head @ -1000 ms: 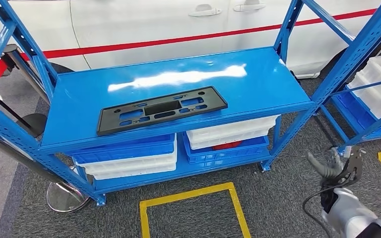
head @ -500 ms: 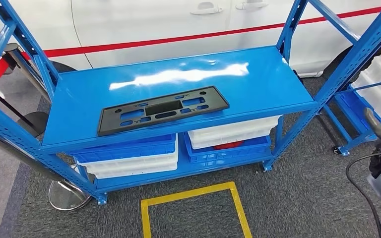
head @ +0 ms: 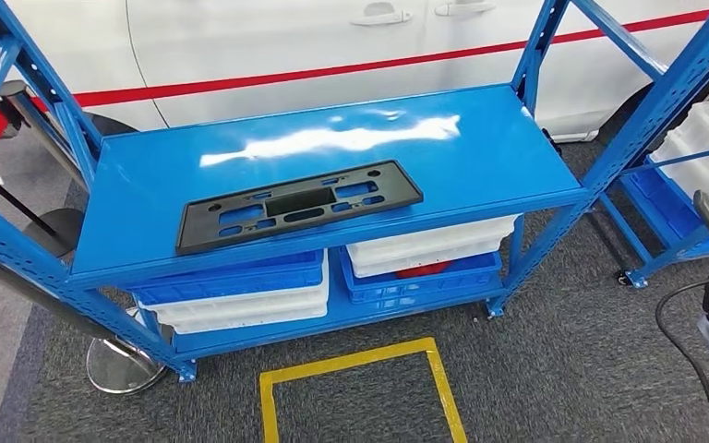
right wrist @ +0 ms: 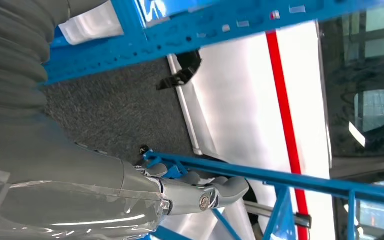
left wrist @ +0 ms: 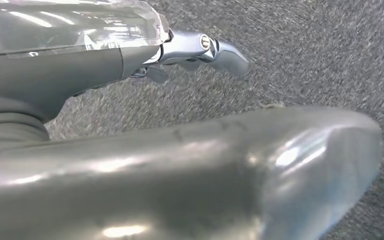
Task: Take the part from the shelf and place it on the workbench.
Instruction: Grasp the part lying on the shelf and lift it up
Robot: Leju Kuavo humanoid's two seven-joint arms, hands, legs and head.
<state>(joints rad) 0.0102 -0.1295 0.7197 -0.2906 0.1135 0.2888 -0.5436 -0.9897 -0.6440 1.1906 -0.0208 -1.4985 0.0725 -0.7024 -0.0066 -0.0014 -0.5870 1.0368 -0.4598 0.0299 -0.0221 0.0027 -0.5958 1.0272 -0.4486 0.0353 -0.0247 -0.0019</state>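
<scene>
While the flat black slotted part (head: 298,204) lies on the glossy blue shelf (head: 480,157), both hands are open and empty.

Part (head: 298,204) lay flat on the shelf's (head: 480,148) top deck toward its front left, stacked bins (head: 240,297) sat on the deck below, floor marking (head: 360,360) before the shelf, car (head: 268,37) behind it, second rack (head: 683,111) to the right.

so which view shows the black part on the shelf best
The head view: the whole black part lies flat near the front edge of the blue shelf, unobstructed. The left wrist view looks at carpet, and the right wrist view at shelf frame and a white car; neither includes the part.
</scene>
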